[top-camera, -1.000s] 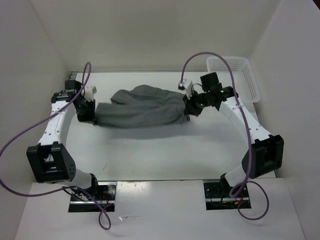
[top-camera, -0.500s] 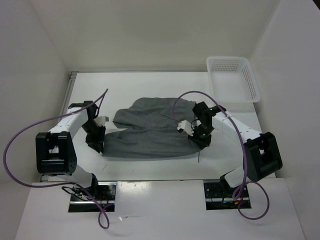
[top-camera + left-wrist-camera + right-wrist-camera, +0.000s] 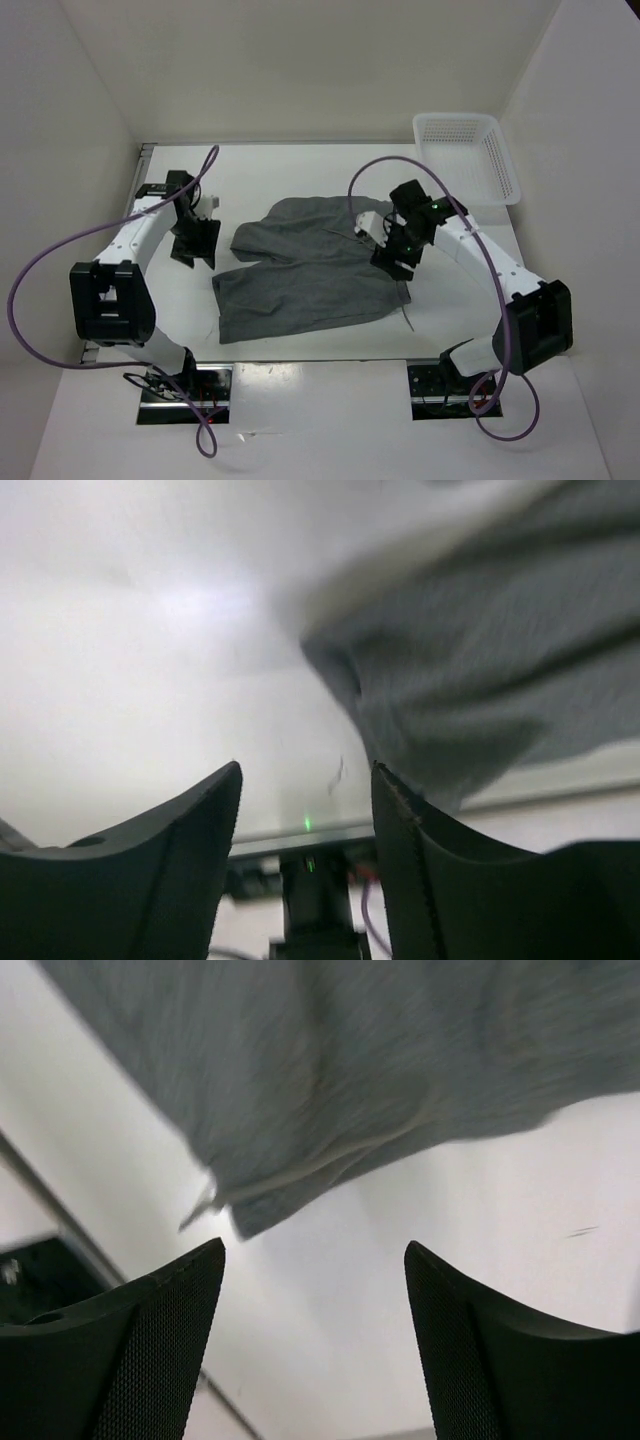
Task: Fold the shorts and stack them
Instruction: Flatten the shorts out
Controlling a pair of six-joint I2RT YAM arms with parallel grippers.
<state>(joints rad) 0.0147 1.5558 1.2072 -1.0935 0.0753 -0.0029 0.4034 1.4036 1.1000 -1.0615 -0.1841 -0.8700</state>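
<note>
**Shorts flat on the bench, both jaws open and empty**

The shorts (image 3: pixel 310 272) lie spread on the bench (image 3: pixel 300 170), between the two arms. Their two legs seem to point to the left and the waistband to the right. The drawstring (image 3: pixel 408 316) trails off the near right corner. The basket (image 3: pixel 470 150) sits well apart at the far right.

The cloth is soft, light and limp. It will sag and crease wherever it is not held, and one pinch point will drag the rest along in a bunch. The firmest holds are likely the waistband corners and the leg hems, where the fabric is doubled. A pinch should take the full thickness of an edge, not only the top layer. The loose cord could snag or get caught in a fold.

The left jaws are wide apart and hold nothing. They are near the far leg's end, not touching it. In the left wrist view the fabric (image 3: pixel 500 660) is blurred, up and to the right of the gap.

The right jaws are also spread and empty, above the waistband edge. In the right wrist view a corner of the cloth (image 3: pixel 330 1080) lies beyond the tips, with bare bench between them.
</note>
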